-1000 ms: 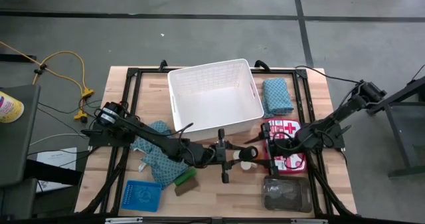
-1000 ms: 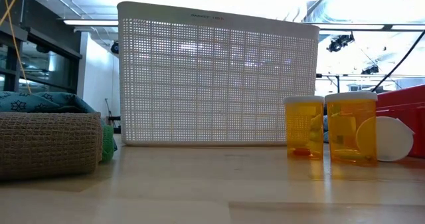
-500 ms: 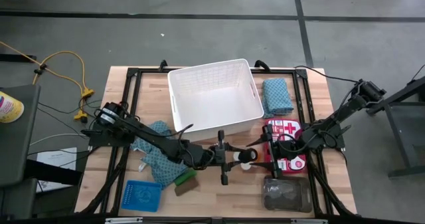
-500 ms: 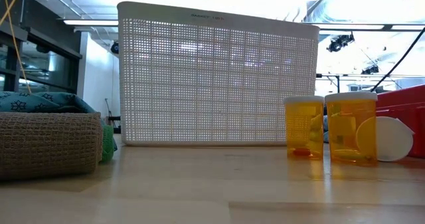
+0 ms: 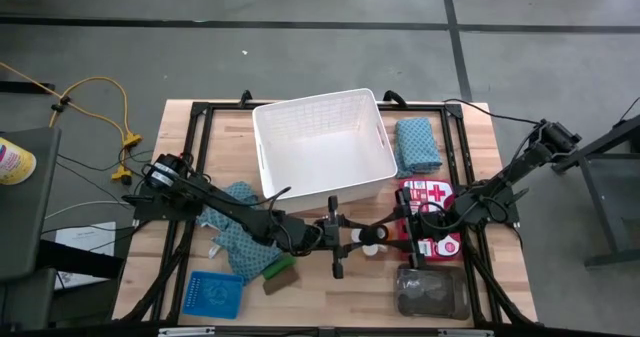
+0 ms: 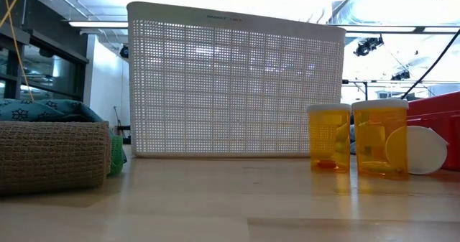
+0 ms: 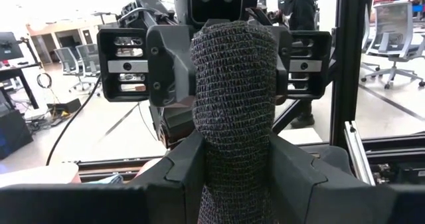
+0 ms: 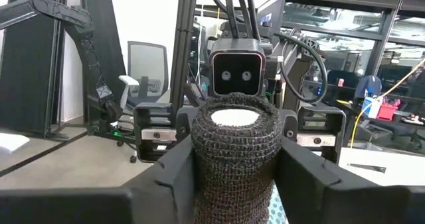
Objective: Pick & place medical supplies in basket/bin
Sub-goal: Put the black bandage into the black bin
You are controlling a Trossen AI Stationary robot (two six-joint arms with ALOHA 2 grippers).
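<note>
A dark grey knit bandage roll (image 7: 232, 98) stands upright between my two grippers, above the table's near middle. My left gripper (image 5: 347, 239) is shut on it, coming from the table's left. My right gripper (image 5: 380, 233) comes from the right, and its fingers close on the same roll (image 8: 236, 151), whose white core faces up. The white lattice basket (image 5: 268, 149) stands just beyond. One teal cloth (image 5: 417, 144) lies right of the basket and another (image 5: 238, 229) lies under my left arm. Two orange pill bottles (image 6: 329, 138) stand on the table. My left gripper pinches the roll's lower part (image 7: 229, 177) between its two fingers, coming level from the table's left. The roll stands upright and rises above the fingers. My right gripper pinches the roll's side below its upper end (image 8: 232, 164) between its two fingers, level from the table's right, opposite the left gripper.
A red first-aid pouch (image 5: 432, 217) and a grey see-through tray (image 5: 430, 292) lie under my right arm. A blue mesh tray (image 5: 213, 295) sits at the near left. Green and brown pieces (image 5: 280, 269) lie beside it. A beige woven roll (image 6: 50, 156) lies near the low camera.
My right gripper has stayed beside the left gripper, and its fingers have closed in around the roll. The left gripper and the roll have stayed where they were.
</note>
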